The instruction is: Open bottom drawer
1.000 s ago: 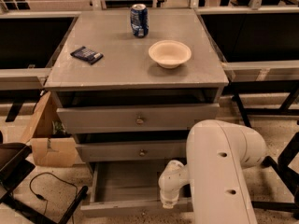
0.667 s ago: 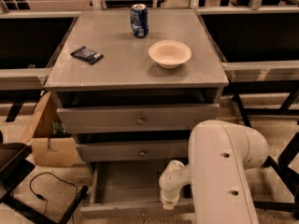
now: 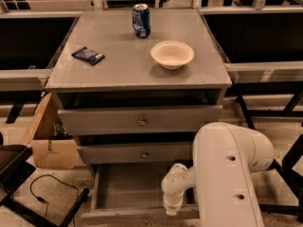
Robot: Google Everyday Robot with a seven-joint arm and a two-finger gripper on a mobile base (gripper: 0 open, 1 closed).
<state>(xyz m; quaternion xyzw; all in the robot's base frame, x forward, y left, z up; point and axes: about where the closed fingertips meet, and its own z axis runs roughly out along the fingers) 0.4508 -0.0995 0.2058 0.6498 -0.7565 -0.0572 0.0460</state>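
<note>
The bottom drawer (image 3: 128, 188) of the grey cabinet is pulled out toward me, and its grey tray interior shows. Its slim front panel (image 3: 118, 216) lies at the bottom edge of the view. My gripper (image 3: 171, 208) hangs down from the white wrist (image 3: 176, 186) over the right part of the open drawer, right at the front panel. The big white arm (image 3: 227, 174) covers the drawer's right end. The middle drawer (image 3: 142, 153) and the top drawer (image 3: 141, 121) are shut, each with a small round knob.
On the cabinet top (image 3: 118, 70) stand a blue can (image 3: 141, 20), a cream bowl (image 3: 172, 54) and a dark packet (image 3: 88, 56). A cardboard box (image 3: 47, 141) and a black cable (image 3: 47, 193) lie at the left. Black table legs (image 3: 289, 160) stand at the right.
My arm has shifted very slightly to the right. The bottom drawer stands open much as before.
</note>
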